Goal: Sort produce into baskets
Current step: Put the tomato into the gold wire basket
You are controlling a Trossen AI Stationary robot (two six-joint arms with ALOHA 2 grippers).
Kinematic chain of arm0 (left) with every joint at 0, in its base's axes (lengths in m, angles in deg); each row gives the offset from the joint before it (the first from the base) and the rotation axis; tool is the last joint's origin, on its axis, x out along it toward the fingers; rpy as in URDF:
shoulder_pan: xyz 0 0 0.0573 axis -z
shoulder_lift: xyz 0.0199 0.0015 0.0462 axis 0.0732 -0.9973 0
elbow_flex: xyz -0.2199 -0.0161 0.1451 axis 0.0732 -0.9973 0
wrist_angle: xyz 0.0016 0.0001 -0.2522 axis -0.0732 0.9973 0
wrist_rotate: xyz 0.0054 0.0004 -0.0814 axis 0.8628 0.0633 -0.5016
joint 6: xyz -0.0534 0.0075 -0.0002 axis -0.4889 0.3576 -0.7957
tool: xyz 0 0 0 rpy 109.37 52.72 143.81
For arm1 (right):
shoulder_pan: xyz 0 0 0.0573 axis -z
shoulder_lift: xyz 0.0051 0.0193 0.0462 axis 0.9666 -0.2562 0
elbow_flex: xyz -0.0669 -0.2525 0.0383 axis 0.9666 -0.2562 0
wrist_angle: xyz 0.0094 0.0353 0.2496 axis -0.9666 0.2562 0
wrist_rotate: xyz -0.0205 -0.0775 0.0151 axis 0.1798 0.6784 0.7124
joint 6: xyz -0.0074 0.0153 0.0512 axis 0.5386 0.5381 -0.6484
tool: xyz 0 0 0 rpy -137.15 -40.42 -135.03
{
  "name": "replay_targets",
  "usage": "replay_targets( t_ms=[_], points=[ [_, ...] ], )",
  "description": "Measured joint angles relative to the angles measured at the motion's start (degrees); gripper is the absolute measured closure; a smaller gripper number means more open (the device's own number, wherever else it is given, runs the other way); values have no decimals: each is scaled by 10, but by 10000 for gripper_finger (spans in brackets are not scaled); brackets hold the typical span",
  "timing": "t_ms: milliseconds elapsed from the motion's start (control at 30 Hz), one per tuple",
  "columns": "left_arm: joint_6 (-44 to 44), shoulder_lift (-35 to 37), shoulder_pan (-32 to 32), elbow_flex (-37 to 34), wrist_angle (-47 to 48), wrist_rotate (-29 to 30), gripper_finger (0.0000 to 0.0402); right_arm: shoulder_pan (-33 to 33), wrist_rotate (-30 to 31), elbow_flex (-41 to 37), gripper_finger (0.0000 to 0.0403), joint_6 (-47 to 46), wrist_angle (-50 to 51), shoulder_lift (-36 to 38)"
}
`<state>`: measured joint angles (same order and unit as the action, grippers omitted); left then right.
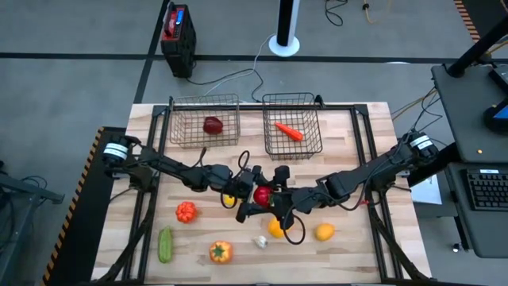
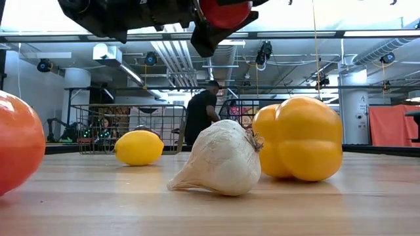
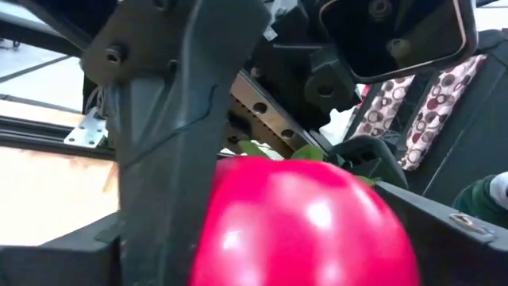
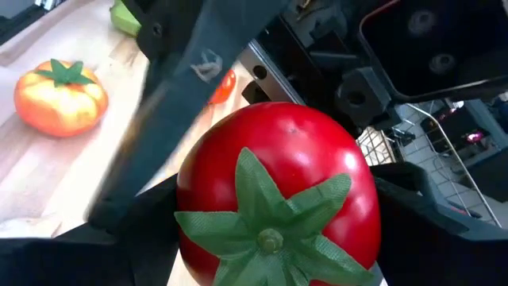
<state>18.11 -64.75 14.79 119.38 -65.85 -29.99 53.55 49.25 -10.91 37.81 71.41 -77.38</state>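
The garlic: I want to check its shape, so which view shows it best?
The low view: the garlic sits close, whole and unobstructed. The high view shows it only as a small white speck; the right wrist view shows only part of it, and the left none.

A white garlic bulb lies on the wooden bench in the foreground, touching or just in front of a yellow pepper. A lemon sits farther back, and part of an orange-red fruit fills the picture's left edge. Above, dark arm parts hold a red tomato at the top edge. Behind stand 2 wire baskets and a person in dark clothing.
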Motion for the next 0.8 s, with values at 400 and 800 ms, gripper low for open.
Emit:
replay_targets(
  t_ms=[400, 800],
  points=[
    [-22, 1, 0, -3, -10, 4, 114, 0, -3, 1, 65, -11, 0, 0],
    [-48, 6, -21, -3, 2, 0, 98, 1, 27, 0, 40, -31, 9, 1]
  ],
)
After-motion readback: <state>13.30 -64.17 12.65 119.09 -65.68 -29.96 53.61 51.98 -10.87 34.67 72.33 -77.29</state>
